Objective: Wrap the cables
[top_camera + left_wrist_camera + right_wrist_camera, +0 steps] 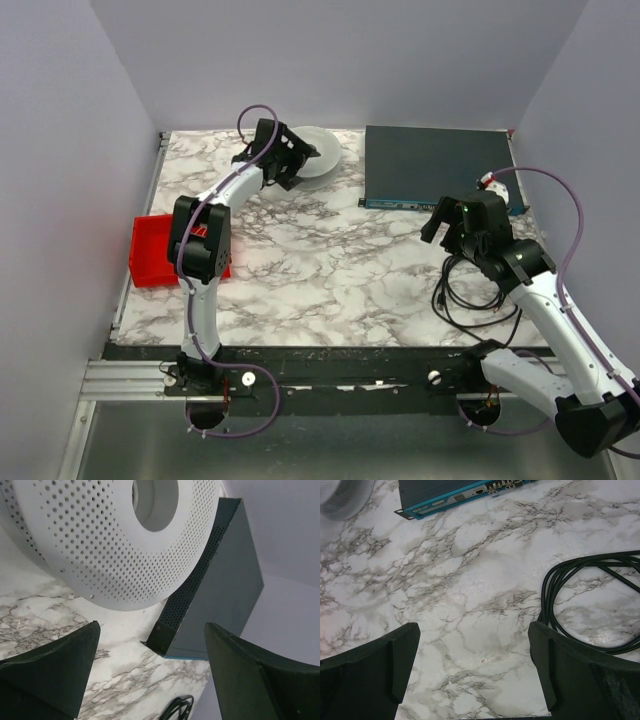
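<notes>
A red plastic bin sits at the left edge of the marble-patterned table, its inside partly hidden by the left arm. Further back, the left gripper hangs with its dark, wedge-shaped fingers spread wide and nothing between them, just beside a white disc, which is round, flat, dotted all over with small holes and open at its centre. To the right of the disc lies a flat, rectangular, dark blue-grey box (its side wall is perforated, and its teal front edge carries a row of ports). The right gripper hovers over bare marble, jaws wide apart and holding nothing. The black cable, thin and smooth, lies in several loose loops on the tabletop at the near right, just beside the right-hand finger.
</notes>
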